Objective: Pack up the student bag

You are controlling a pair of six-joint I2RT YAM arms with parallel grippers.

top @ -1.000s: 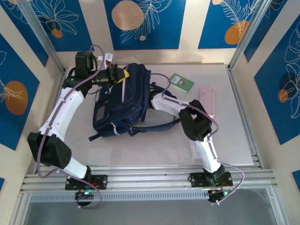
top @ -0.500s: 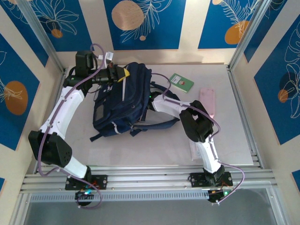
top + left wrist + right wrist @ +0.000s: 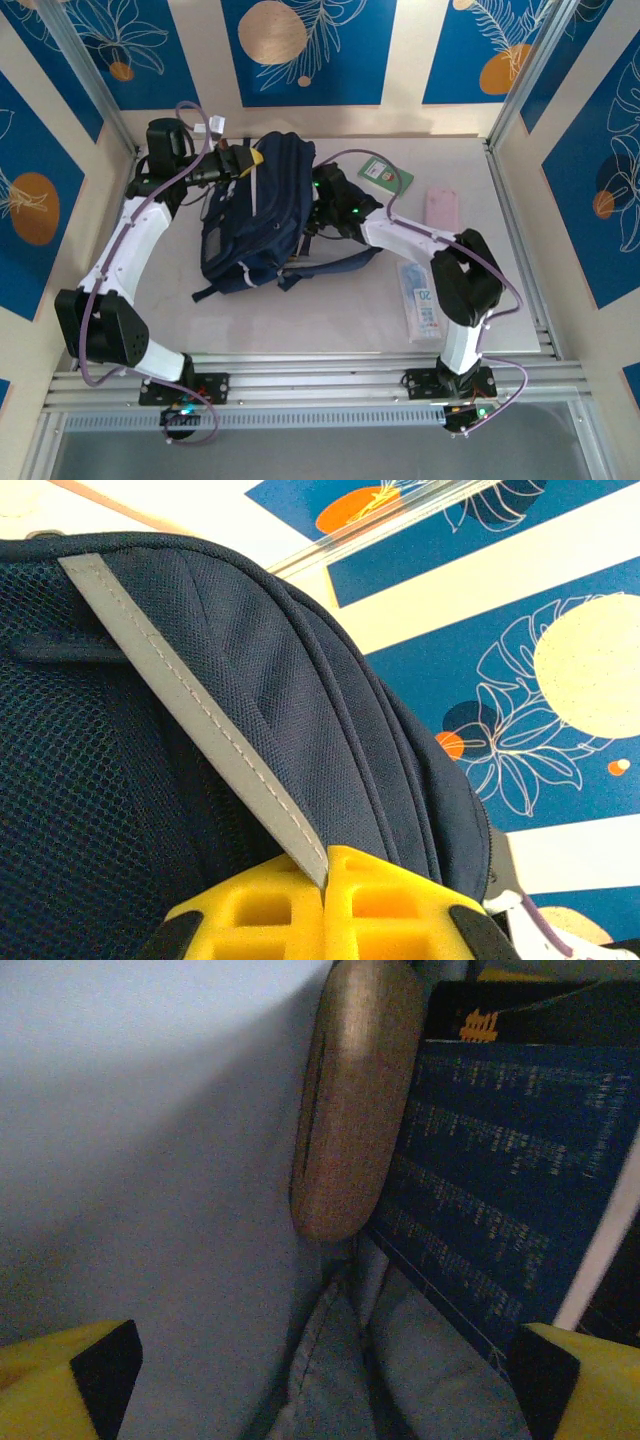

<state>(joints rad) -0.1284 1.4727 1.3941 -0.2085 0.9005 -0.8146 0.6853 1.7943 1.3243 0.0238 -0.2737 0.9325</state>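
Grey tabletop (image 3: 330,312), student bag (image 3: 255,215) swallowing right tool (image 3: 320,1375), interior dim

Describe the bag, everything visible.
The bag is navy woven fabric with a grey stripe, a mesh panel and dark straps trailing toward the near edge. It lies on the table, left of centre, top toward the far wall. The left gripper pinches its top at the stripe; the open right gripper is at its right side.
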